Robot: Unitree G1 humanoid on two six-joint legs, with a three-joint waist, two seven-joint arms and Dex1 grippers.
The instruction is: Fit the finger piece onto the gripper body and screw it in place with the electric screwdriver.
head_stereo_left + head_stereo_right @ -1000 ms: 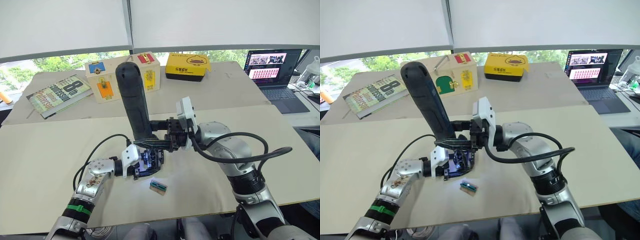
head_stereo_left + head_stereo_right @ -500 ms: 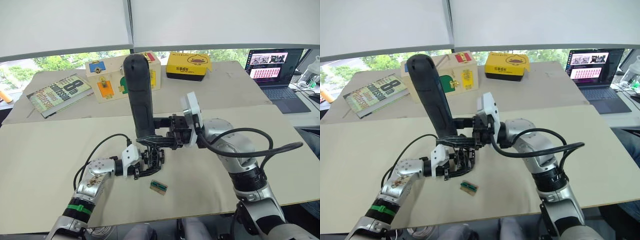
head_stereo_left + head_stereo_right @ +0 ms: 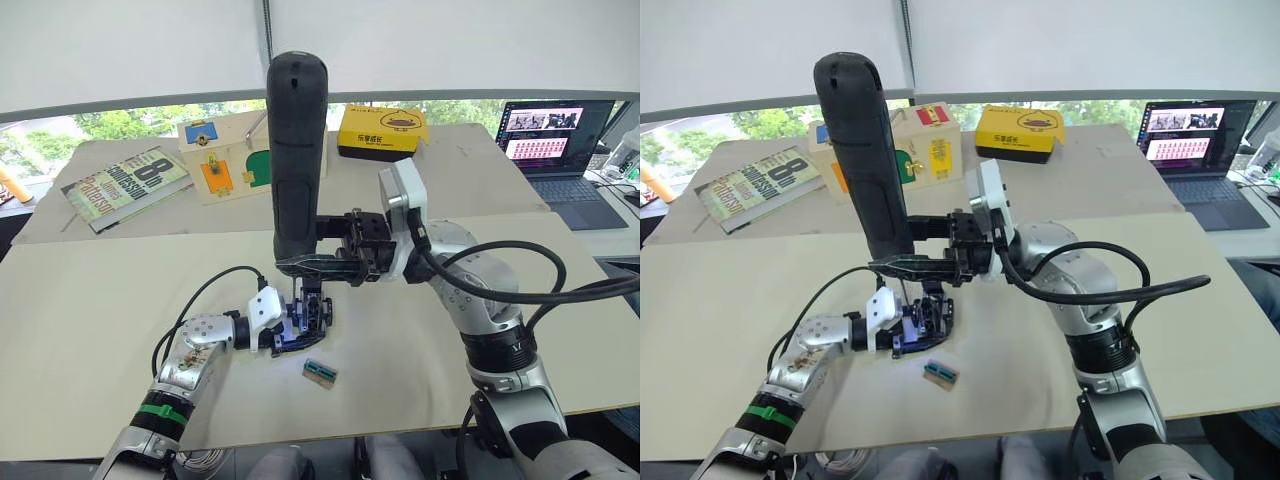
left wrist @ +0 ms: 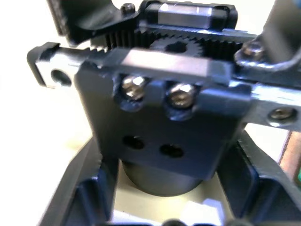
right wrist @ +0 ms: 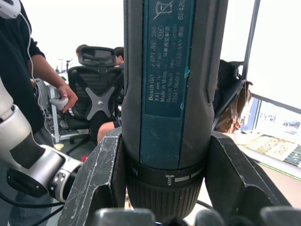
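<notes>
The electric screwdriver (image 3: 297,150) stands nearly upright over the table's middle, with my right gripper (image 3: 303,264) shut around its lower end. In the right wrist view its fingers (image 5: 99,181) clamp the screwdriver (image 5: 169,84) from both sides. Its thin bit points down at the gripper body (image 3: 308,312), a small black block resting on the table. My left gripper (image 3: 300,325) is shut on that block, its fingers (image 4: 82,200) flanking the round base. Two screw heads (image 4: 134,87) show on a black plate of the gripper body (image 4: 164,136). I cannot tell the finger piece apart from the body.
A small green-brown tray (image 3: 319,371) lies just in front of the gripper body. At the back stand a wooden box (image 3: 222,160), a book (image 3: 120,185) and a yellow box (image 3: 380,130). A laptop (image 3: 555,135) sits far right. A person's arm (image 5: 42,70) shows behind.
The right arm has swung the screwdriver from leaning left to nearly upright and lifted it, its bit staying over the gripper body. The left gripper has kept hold of the body.
</notes>
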